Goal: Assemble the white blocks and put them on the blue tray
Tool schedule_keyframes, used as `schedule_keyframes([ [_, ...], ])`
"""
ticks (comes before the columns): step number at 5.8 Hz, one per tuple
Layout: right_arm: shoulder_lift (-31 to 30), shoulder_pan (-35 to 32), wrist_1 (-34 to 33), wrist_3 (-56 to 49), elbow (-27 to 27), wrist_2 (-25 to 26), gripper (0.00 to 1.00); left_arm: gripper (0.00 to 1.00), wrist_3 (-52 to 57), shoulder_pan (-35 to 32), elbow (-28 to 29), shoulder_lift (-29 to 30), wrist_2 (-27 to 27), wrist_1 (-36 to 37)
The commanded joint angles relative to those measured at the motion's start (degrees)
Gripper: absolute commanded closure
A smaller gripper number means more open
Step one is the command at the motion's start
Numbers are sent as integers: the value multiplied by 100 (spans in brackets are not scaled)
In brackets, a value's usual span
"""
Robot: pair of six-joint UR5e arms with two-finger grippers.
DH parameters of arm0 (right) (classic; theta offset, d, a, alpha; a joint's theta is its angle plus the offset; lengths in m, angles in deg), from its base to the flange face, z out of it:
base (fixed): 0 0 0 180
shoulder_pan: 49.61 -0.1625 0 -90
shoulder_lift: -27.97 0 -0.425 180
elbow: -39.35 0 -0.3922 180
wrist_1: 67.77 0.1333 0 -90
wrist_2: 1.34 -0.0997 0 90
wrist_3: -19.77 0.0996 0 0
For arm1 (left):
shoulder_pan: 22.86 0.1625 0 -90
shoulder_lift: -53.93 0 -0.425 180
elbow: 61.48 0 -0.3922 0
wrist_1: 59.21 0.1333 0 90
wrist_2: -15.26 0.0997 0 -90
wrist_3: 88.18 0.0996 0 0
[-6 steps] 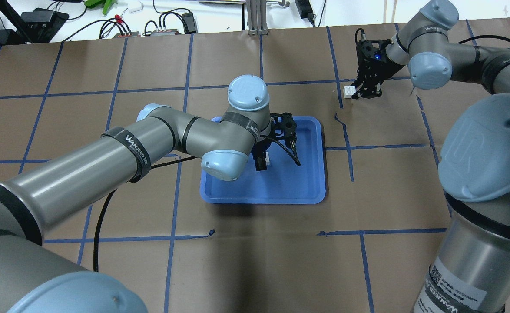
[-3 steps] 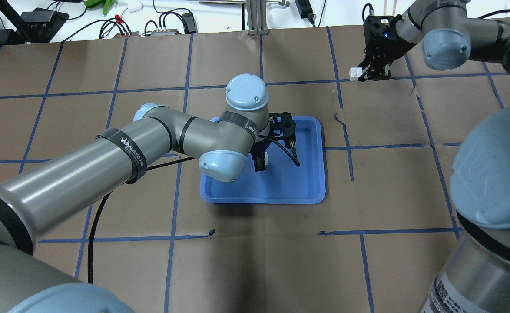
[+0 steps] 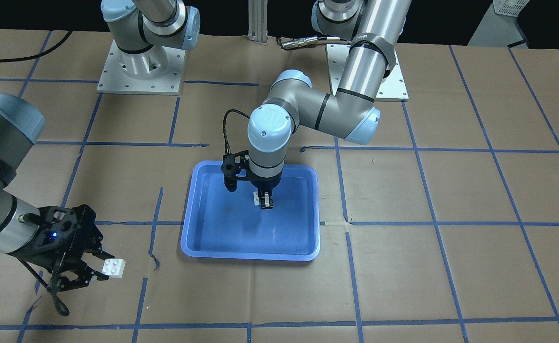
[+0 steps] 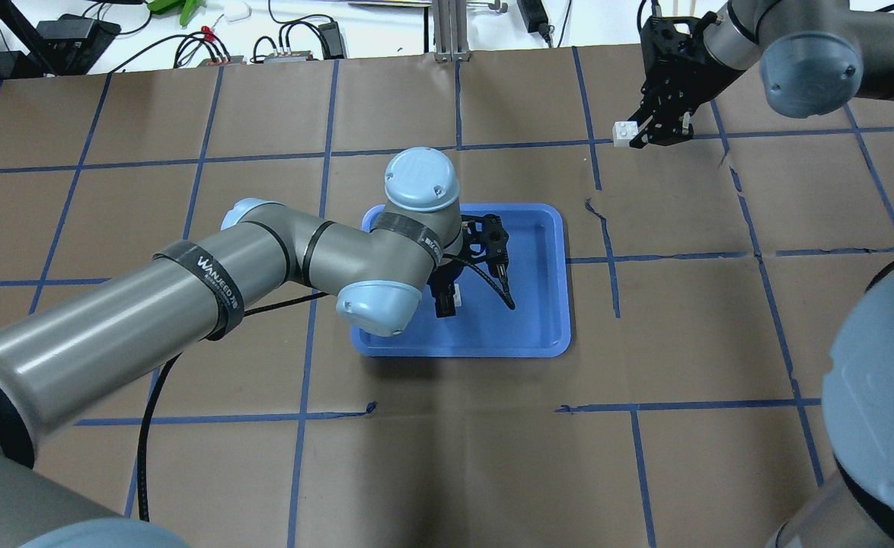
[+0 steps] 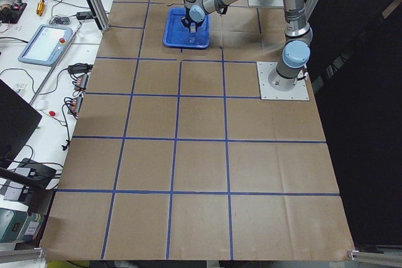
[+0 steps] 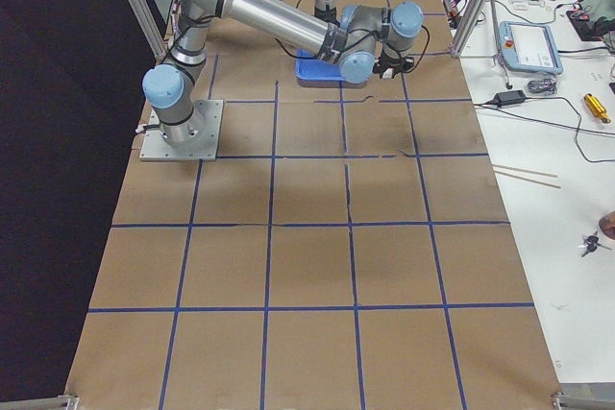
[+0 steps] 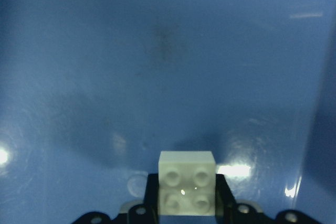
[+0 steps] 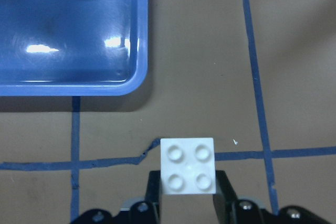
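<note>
My left gripper (image 4: 445, 303) is shut on a white block (image 4: 456, 295) and holds it just above the floor of the blue tray (image 4: 538, 320). The left wrist view shows this block (image 7: 187, 190) between the fingers, studs facing the camera, over the tray floor (image 7: 157, 51). My right gripper (image 4: 636, 137) is shut on the second white block (image 4: 625, 133) and holds it in the air over the far right of the table. The right wrist view shows that block (image 8: 188, 172) above brown paper, with the tray's corner (image 8: 68, 35) at upper left.
The table is covered in brown paper with a blue tape grid (image 4: 607, 259). Cables and electronics (image 4: 279, 46) lie beyond the far edge. The left arm's wrist (image 4: 371, 304) overhangs the tray. The robot bases (image 3: 141, 62) stand at the robot's side.
My right gripper has lifted its white block. My left gripper has shifted slightly toward the robot over the tray, block still held.
</note>
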Motion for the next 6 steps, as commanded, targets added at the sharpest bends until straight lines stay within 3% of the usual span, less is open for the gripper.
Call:
schedule_keyframes([
  [1, -299, -364, -77, 346, -399, 16, 77, 73, -14, 2, 51, 41, -6, 12],
  [2, -317, -445, -87, 409, -453, 16, 76, 28, -14, 2, 52, 50, -6, 12],
  [3, -335, -463, -104, 392, -558, 16, 76, 6, -32, 2, 52, 6, 3, -5],
  [5, -536, -472, -113, 366, -795, 7, 76, 2, -49, 290, 104, -448, -23, -232],
  [6, -642, -480, -113, 357, -944, 7, 76, 2, -76, 510, 226, -930, -41, -982],
])
